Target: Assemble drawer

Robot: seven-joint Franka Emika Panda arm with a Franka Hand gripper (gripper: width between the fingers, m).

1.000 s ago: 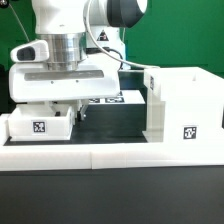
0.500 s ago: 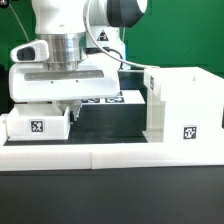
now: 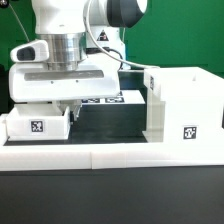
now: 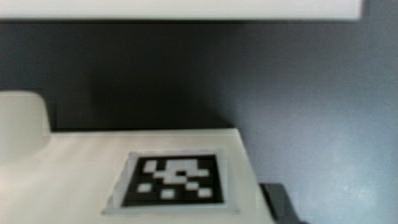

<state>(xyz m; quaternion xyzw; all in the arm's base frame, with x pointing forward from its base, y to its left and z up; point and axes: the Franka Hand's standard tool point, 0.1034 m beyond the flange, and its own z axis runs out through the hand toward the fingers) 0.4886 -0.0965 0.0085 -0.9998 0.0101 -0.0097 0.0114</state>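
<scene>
A small white drawer tray with a square tag lies at the exterior view's left, just behind the low border wall. My gripper hangs low at the tray's right end. In the wrist view the tray's tagged face fills the near part, with a rounded white part beside it. One dark fingertip stands against the tray's edge. The other finger does not show. The large white shell with its tag stands at the exterior view's right, apart from the tray.
The marker board lies on the dark table behind the gripper. The low white border wall runs along the front. A green backdrop stands behind the arm. Bare dark table lies between tray and shell.
The tray's right end has shifted very slightly toward the exterior view's left since one second ago. The last half second shows no change.
</scene>
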